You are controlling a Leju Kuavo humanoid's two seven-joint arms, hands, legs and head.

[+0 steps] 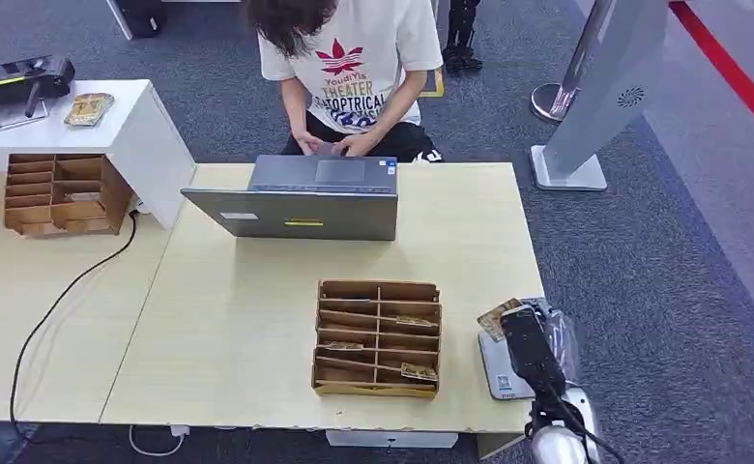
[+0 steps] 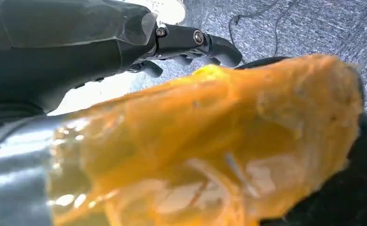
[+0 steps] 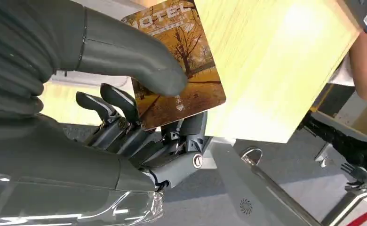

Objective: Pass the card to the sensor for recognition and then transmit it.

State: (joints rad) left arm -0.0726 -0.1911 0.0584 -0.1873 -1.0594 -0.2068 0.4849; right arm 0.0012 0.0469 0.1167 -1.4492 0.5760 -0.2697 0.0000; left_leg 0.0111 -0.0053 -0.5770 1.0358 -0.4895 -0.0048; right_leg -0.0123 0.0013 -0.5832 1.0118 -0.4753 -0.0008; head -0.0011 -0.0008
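Autumn-gold hotel card (image 3: 177,66) is sitting pinched under the right hand's (image 3: 139,113) thumb, over the grey sensor (image 1: 502,367) at the worktop (image 1: 257,319) edge; lowering it flat should be helping recognition.

The card (image 3: 179,70) is partly covered by the thumb, its lower edge visible in front of the fingers (image 3: 120,101). A blurred orange mass (image 2: 210,150) hides whatever lies beyond the left hand (image 2: 191,44).
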